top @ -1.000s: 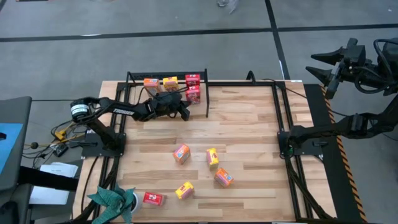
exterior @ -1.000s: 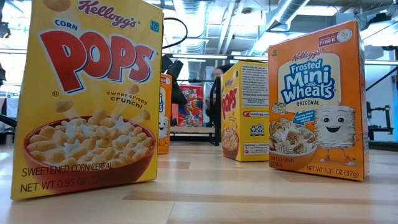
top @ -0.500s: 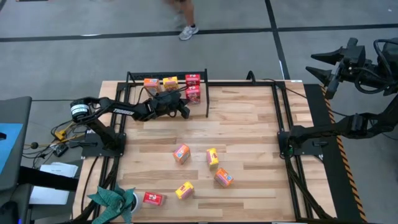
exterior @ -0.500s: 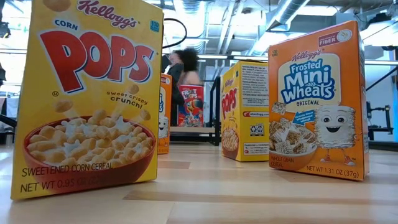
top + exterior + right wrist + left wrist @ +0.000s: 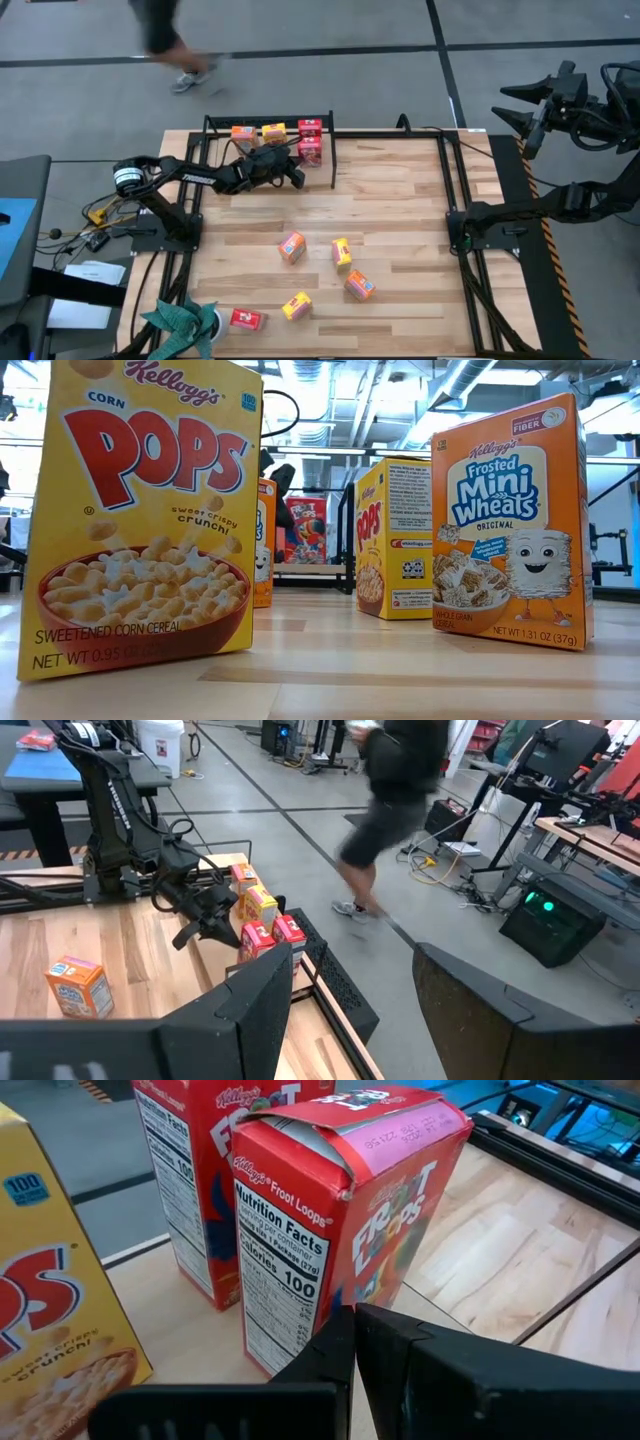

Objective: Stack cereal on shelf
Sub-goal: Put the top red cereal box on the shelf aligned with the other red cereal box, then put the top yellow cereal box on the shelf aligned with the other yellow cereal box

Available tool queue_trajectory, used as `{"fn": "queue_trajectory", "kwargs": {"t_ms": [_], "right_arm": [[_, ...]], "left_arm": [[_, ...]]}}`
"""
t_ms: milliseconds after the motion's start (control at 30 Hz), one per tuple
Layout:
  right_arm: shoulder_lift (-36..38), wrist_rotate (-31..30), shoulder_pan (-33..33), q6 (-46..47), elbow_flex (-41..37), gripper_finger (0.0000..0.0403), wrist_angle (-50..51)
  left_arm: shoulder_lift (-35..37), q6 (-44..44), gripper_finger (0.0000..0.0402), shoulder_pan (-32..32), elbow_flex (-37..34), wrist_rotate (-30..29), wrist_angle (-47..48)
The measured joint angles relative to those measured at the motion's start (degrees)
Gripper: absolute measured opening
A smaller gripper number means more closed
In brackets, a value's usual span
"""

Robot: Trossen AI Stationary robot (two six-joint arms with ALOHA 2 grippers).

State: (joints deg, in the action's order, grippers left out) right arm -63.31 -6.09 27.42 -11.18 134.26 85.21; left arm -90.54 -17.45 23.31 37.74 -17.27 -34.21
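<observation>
Cereal boxes number nine in the high view: four on the shelf (image 5: 215, 124) at the upper left of the table (image 5: 400, 200), and five loose on the bare wood in the lower middle of the frame. On the shelf stand an orange box (image 5: 243, 134), a yellow box (image 5: 274, 132), and two red boxes, one (image 5: 310, 127) at the shelf's far right corner and the second (image 5: 311, 150) just below it in the frame. The loose five are an orange box (image 5: 291, 246), a yellow box (image 5: 342, 252) just right of it, a larger-looking orange box (image 5: 359, 286) lower right, a yellow box (image 5: 296, 305) and a red box (image 5: 246, 319) at the lower left near a green cloth (image 5: 185, 322).

Left gripper (image 5: 293, 174) sits at the shelf, just left of the lower red box. In the left wrist view its fingers (image 5: 330, 1365) are pressed together with nothing between them, their tips right in front of the nearer Froot Loops box (image 5: 340, 1220), whose top flap is bent open; a second Froot Loops box (image 5: 205, 1170) stands behind it and a yellow Pops box (image 5: 55, 1330) to one side.

Right gripper (image 5: 520, 105) hangs off the table at the upper right of the frame, its fingers (image 5: 255, 1010) spread wide and holding nothing.

A person (image 5: 160, 35) walks across the floor at the upper left.
</observation>
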Motion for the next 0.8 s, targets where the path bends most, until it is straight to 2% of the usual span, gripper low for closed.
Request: {"fn": "queue_trajectory", "kwargs": {"t_ms": [367, 500, 667, 800], "right_arm": [[0.0, 0.0, 0.0, 0.17, 0.0, 0.0232, 0.0], [0.0, 0.0, 0.0, 0.2, 0.0, 0.0232, 0.0], [0.0, 0.0, 0.0, 0.2, 0.0, 0.0232, 0.0], [0.0, 0.0, 0.0, 0.18, 0.0, 0.0232, 0.0]], "left_arm": [[0.0, -0.17, 0.0, 0.02, 0.02, 1.24, -0.25], [0.0, -1.59, 0.0, -0.14, 0.04, 6.1, -0.42], [-0.17, -3.46, 0.0, -1.15, 0.04, 9.31, -0.24], [2.79, -5.46, 0.0, -2.03, 0.04, 17.31, 0.35]]}}
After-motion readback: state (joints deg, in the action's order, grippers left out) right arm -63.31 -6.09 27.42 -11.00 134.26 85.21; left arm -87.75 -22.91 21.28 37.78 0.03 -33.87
